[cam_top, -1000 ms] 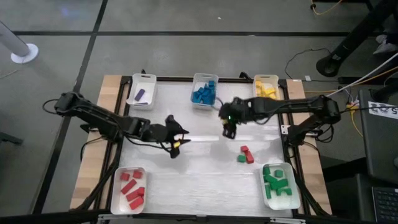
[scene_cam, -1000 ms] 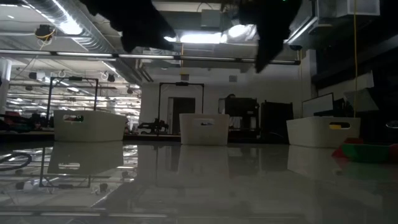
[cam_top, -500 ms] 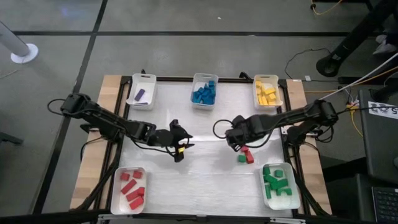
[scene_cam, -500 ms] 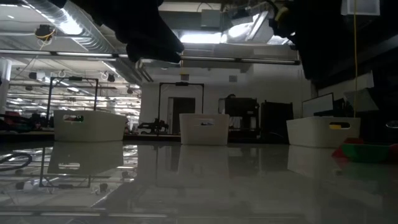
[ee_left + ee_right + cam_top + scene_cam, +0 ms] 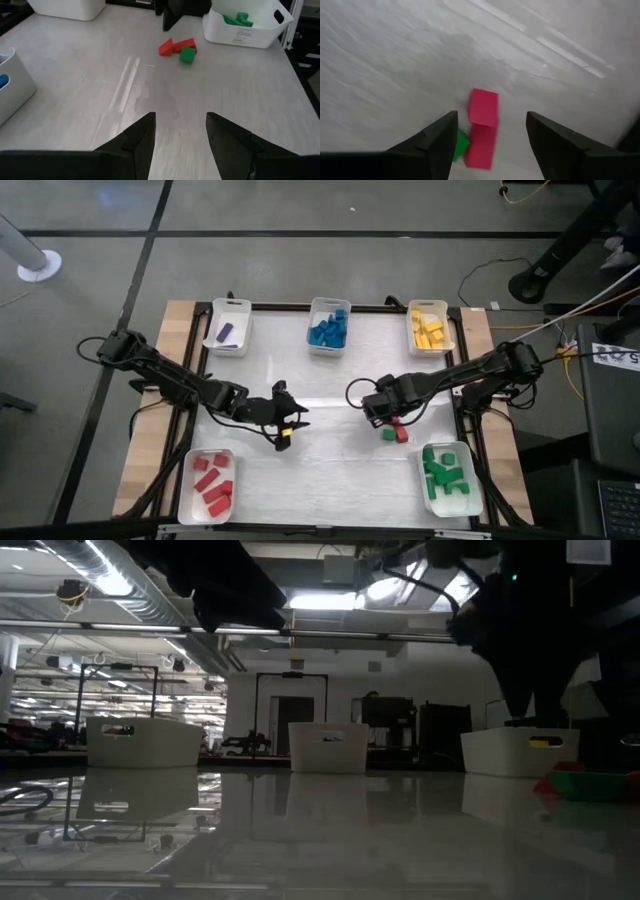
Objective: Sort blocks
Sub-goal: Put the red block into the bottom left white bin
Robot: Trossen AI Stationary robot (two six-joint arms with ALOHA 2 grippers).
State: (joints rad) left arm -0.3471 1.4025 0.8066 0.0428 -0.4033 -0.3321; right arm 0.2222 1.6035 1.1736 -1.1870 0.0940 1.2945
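Note:
Two red blocks and one green block lie loose on the white tabletop, right of centre. My right gripper points down above them, open, its fingers standing either side of the red blocks without touching. My left gripper hovers open over the table's middle, nothing between its fingers. It faces the loose blocks, which lie well ahead of it.
White trays stand along the far edge, holding a purple block, blue blocks and yellow blocks. Near-edge trays hold red blocks and green blocks. Bare tabletop lies between the two grippers.
My right gripper has swung from beside the blue tray toward the table's near edge, dropped over the loose red and green blocks and rolled about its own axis. My left gripper has drifted slightly toward the near edge. Both stay open; no block has moved.

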